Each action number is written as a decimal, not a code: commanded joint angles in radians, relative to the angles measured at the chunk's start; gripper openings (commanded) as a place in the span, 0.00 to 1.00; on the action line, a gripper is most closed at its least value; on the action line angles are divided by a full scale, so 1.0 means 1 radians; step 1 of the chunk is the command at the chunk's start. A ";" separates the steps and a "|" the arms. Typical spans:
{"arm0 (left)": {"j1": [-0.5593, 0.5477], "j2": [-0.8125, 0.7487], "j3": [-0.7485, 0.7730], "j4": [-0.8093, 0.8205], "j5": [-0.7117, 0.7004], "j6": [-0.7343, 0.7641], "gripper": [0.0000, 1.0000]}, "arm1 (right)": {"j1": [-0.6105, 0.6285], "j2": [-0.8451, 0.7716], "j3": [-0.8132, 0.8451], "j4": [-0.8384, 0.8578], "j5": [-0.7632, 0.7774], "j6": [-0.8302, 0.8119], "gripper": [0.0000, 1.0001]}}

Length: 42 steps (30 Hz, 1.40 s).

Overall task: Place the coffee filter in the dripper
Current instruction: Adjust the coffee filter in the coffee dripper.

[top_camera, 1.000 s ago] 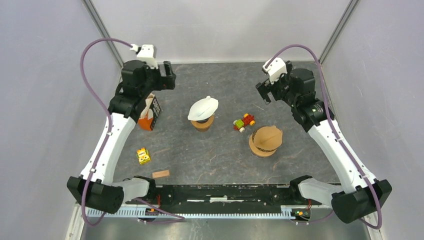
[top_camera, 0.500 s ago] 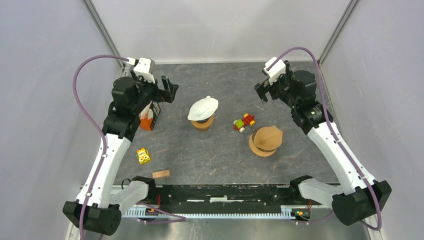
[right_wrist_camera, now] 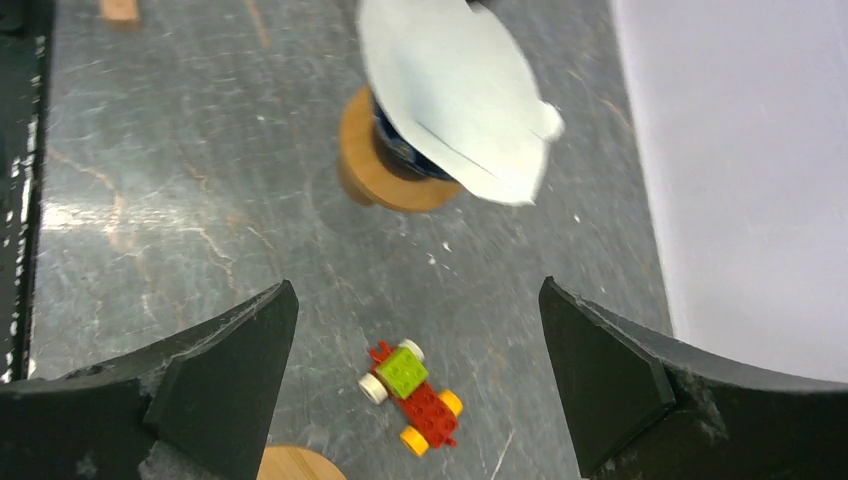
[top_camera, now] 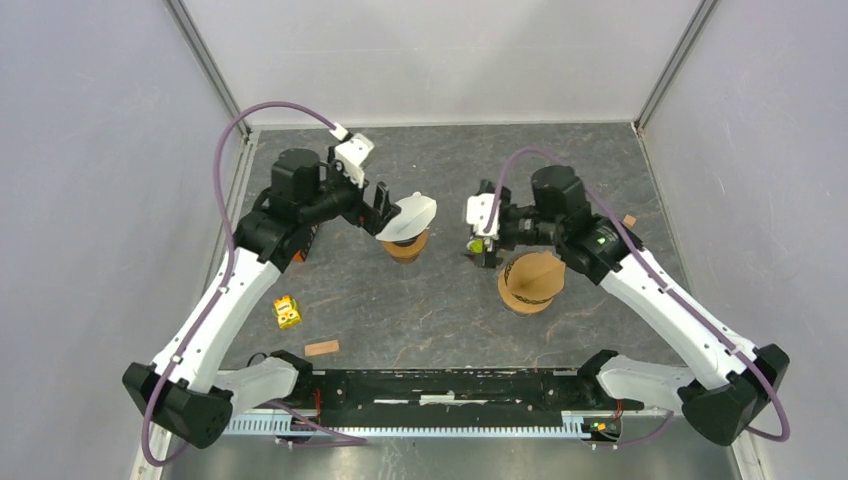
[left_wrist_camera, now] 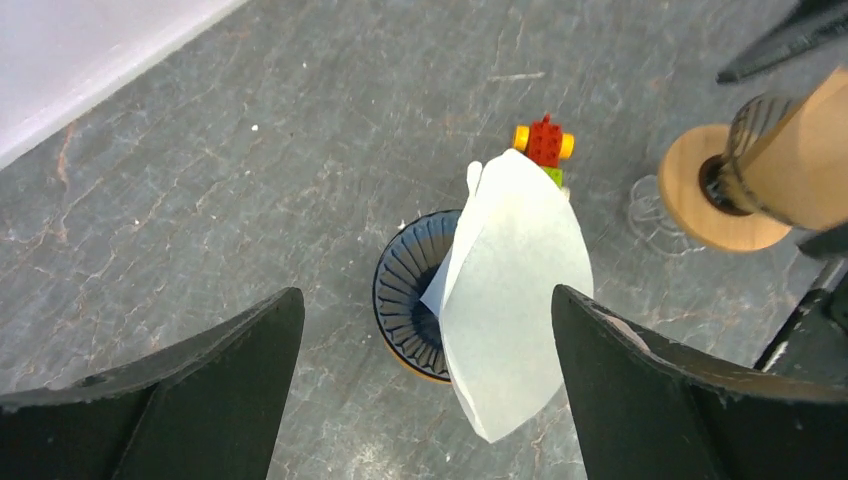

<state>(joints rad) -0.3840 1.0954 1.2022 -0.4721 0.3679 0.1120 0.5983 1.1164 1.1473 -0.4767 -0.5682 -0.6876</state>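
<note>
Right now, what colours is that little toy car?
The toy car is red and green, with yellow and white wheels; clearest in the right wrist view.

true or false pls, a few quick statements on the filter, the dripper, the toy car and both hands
1. The paper filter rests folded on top of the dripper, not opened out inside it. True.
2. The left hand is shut on the filter. False: it is open and holds nothing, with the filter and dripper in front of it.
3. The toy car sits on the table, apart from the dripper. True.
4. The right hand grips the toy car. False: it is open and empty; the car lies below it.
</note>
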 commanded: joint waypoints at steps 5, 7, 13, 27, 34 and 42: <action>-0.069 0.121 0.070 -0.031 -0.178 0.133 0.99 | 0.232 0.145 0.150 -0.104 0.134 -0.174 0.98; -0.075 0.153 0.076 -0.033 -0.193 0.132 0.99 | 0.283 0.182 0.166 -0.105 0.184 -0.191 0.98; -0.076 0.213 0.085 -0.040 -0.223 0.136 0.99 | 0.343 0.296 0.229 -0.102 0.265 -0.210 0.98; -0.076 0.273 0.053 -0.030 -0.260 0.150 0.99 | 0.346 0.449 0.273 -0.103 0.295 -0.240 0.98; -0.077 0.294 0.031 -0.034 -0.270 0.157 0.99 | 0.346 0.491 0.290 -0.126 0.282 -0.253 0.97; -0.077 0.309 0.007 -0.036 -0.274 0.173 0.99 | 0.345 0.512 0.278 -0.135 0.284 -0.256 0.97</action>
<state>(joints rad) -0.4568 1.3979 1.2171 -0.5266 0.1051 0.2337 0.9405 1.6211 1.3914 -0.6090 -0.2764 -0.9230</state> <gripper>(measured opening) 0.990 0.969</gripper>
